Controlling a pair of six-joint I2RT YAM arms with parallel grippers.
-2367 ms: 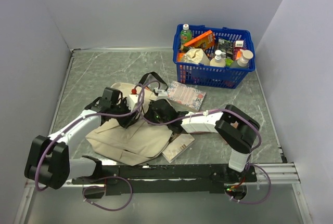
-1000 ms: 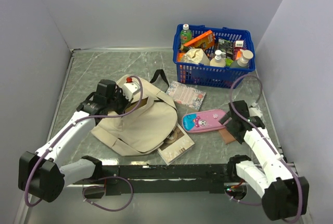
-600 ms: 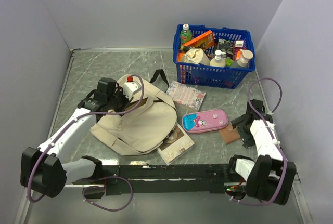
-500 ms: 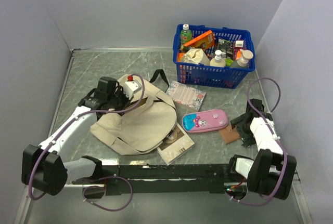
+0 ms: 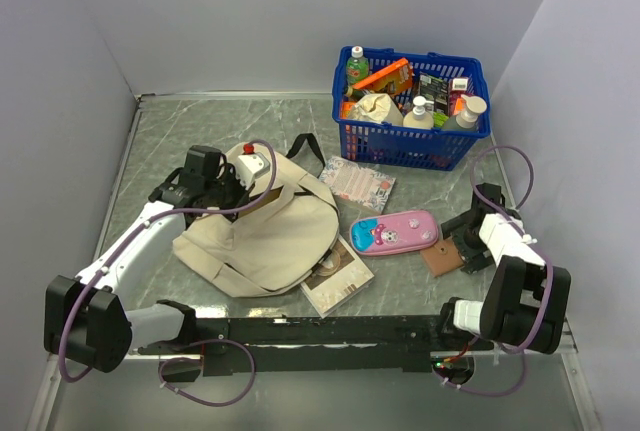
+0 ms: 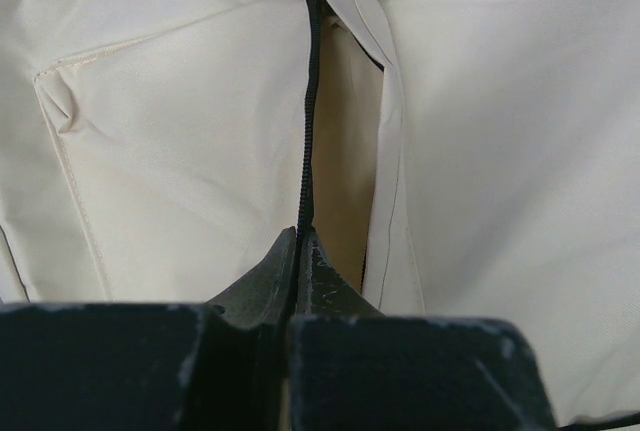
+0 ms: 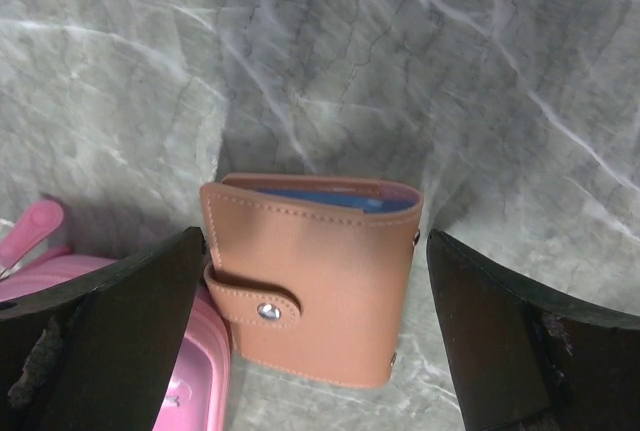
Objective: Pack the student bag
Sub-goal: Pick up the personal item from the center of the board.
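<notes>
On student bag point(image 6: 180, 131) | left end effector point(image 6: 300, 239) clamped on zipper point(image 6: 307, 121)

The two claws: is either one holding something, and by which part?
The left gripper is pinched shut on the student bag at its black zipper edge. The right gripper holds nothing: open, the brown wallet lying between its fingers.

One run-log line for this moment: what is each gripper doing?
left gripper: shut on student bag zipper edge | right gripper: open, straddling brown wallet | pink pencil case: beside wallet
</notes>
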